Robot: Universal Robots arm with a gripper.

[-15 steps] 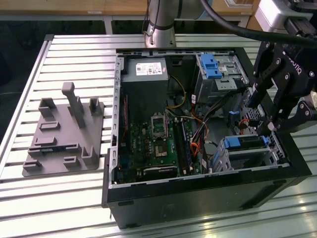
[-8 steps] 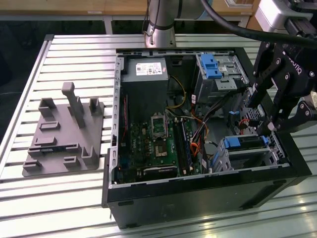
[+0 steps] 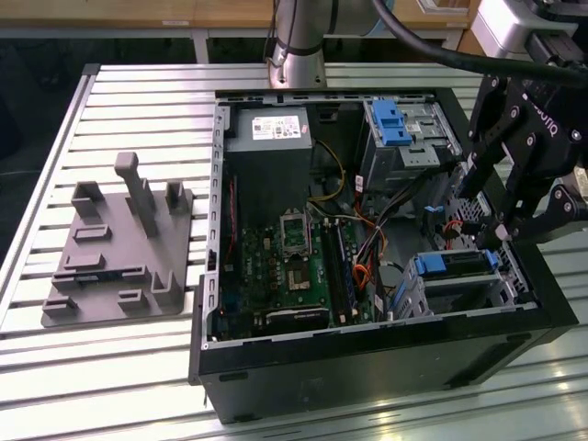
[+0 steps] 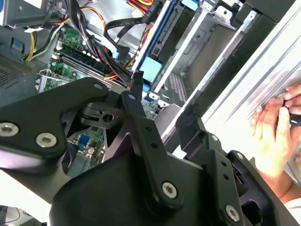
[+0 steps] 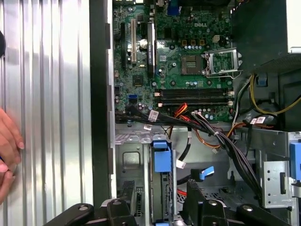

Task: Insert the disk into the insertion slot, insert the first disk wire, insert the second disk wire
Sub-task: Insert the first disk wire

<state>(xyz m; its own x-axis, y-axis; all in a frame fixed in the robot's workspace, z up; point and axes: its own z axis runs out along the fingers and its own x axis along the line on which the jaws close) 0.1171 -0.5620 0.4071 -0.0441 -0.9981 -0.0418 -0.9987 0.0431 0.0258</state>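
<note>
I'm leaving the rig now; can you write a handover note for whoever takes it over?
Gripper: open, empty, poised over the disk.
Disk: sits in the insertion slot, at the exterior view's right.
Done: disk looks inserted.
Left: both wire insertions, it seems; a blue-ended cable lies loose beside the slot.
Note: a person's hand is beside the case.

Printed white label [image 3: 278,129] on the power supply [image 3: 266,170]; small white lettering on the motherboard [image 5: 174,70]
</note>
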